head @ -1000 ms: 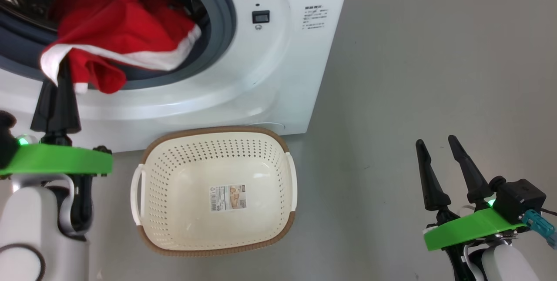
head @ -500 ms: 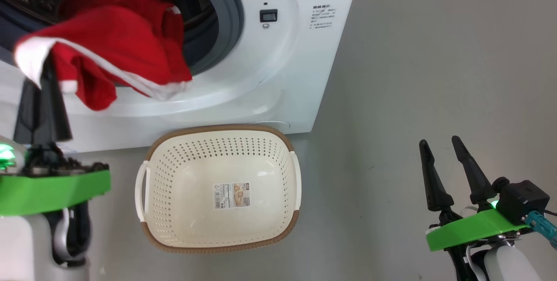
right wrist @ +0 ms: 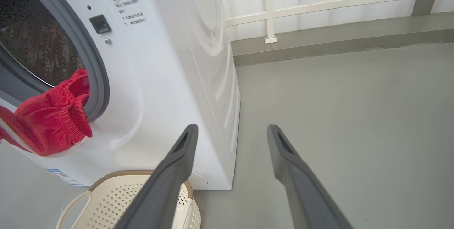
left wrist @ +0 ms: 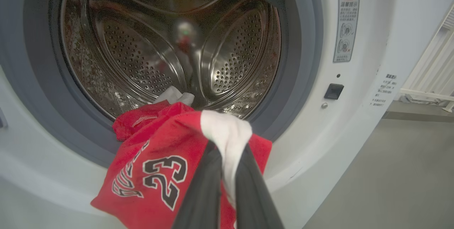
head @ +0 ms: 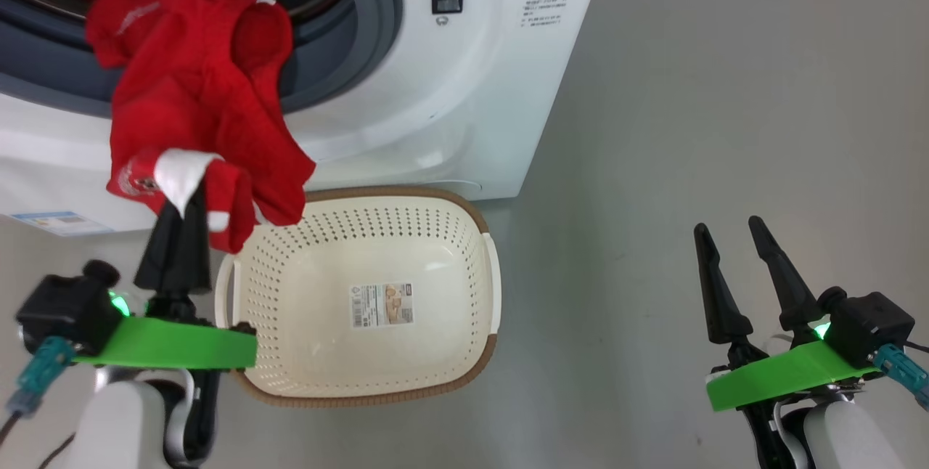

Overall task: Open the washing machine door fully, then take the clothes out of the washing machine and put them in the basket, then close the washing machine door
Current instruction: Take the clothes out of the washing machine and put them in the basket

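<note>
The white washing machine (head: 450, 106) fills the upper left of the head view, its mouth uncovered; the door is out of view. Red clothes (head: 203, 91) with white trim trail out of the drum over the grey gasket. My left gripper (head: 183, 197) is shut on the garment's white edge, just left of the basket's far left corner. In the left wrist view the red jersey (left wrist: 159, 172) hangs from my fingers, and a small white cloth (left wrist: 175, 98) lies in the steel drum (left wrist: 170, 44). The empty cream basket (head: 363, 360) stands on the floor before the machine. My right gripper (head: 729, 226) is open, empty, far right.
Grey floor (head: 689, 128) spreads to the right of the machine and basket. In the right wrist view a white railing (right wrist: 319, 2) runs along the far wall behind the machine (right wrist: 159, 80).
My left gripper has pulled the red garment out of the drum, down and toward the basket's left corner. The head camera has shifted slightly. The right arm has stayed put.
</note>
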